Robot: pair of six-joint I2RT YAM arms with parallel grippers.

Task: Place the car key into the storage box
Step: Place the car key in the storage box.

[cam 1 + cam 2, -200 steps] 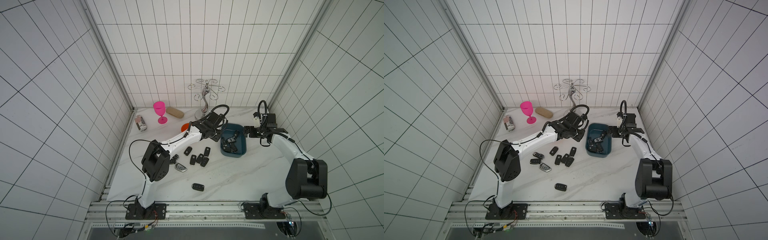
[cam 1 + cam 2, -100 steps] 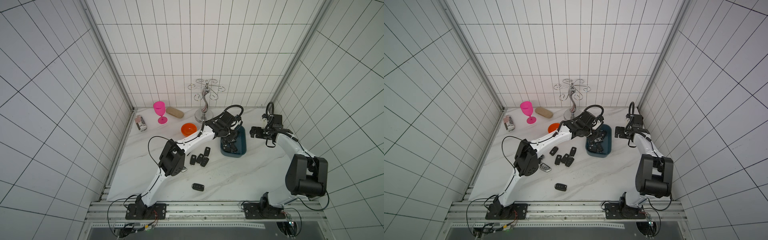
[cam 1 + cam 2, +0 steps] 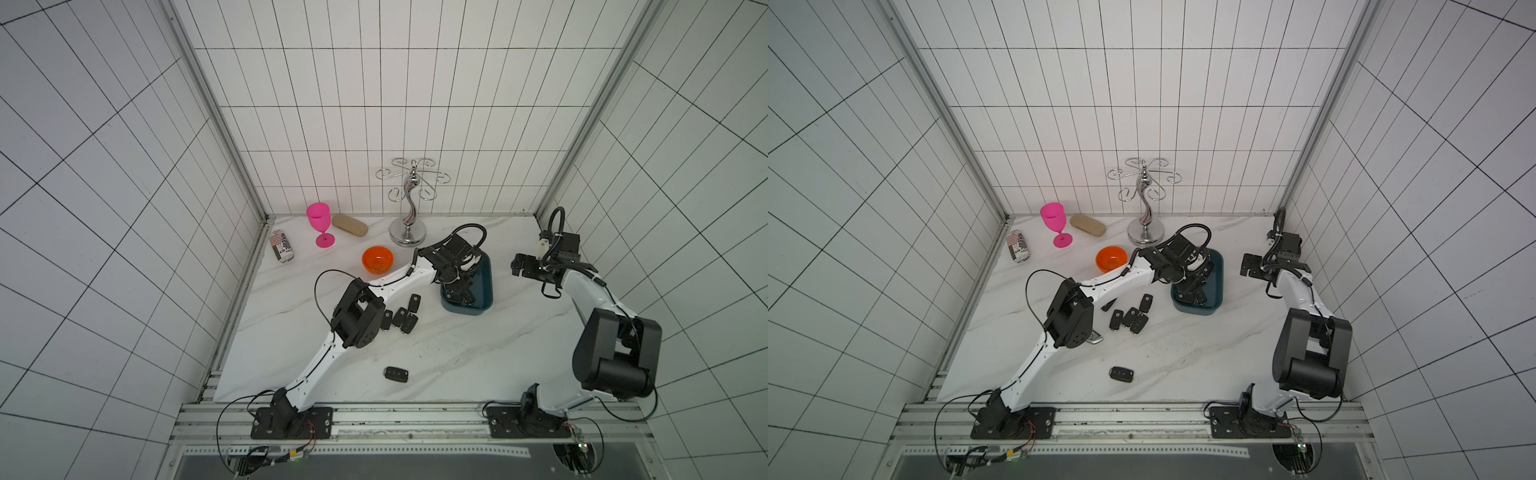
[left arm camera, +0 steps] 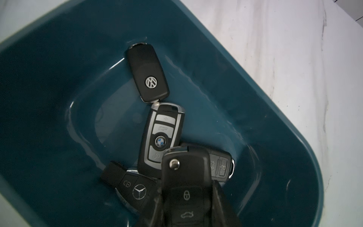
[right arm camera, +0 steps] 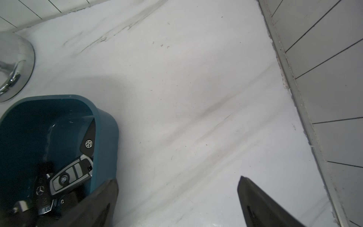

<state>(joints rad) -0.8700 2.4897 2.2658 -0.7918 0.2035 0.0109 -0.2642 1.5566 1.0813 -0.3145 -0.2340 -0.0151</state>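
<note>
Car key (image 4: 185, 171), black with a blade hinge at one end and rubber buttons at the other, is sitting clamped in my left gripper (image 4: 186, 194). My fingers (image 4: 224, 204) are pressing on its long edges at the button end while the hinge end is sticking out free. Off to the left the loose keys (image 3: 401, 316) are lying in a cluster on the marble, apart from the storage box (image 4: 294, 161). I am hanging the key within the box's outline, over the pile already there: a Mercedes fob (image 4: 135, 189), a BMW fob (image 4: 162, 135) and a Volkswagen key (image 4: 148, 76). Whether it is touching them I cannot tell. I am judging it light, rigid and smooth-shelled, so it is likely to pivot or slip when pinched near one end. Its narrow edges, nearer the middle and clear of the buttons, are offering the surest hold. Further right, my right gripper (image 5: 177, 179) is waiting near the box, its fingers spread wide and holding nothing.
</note>
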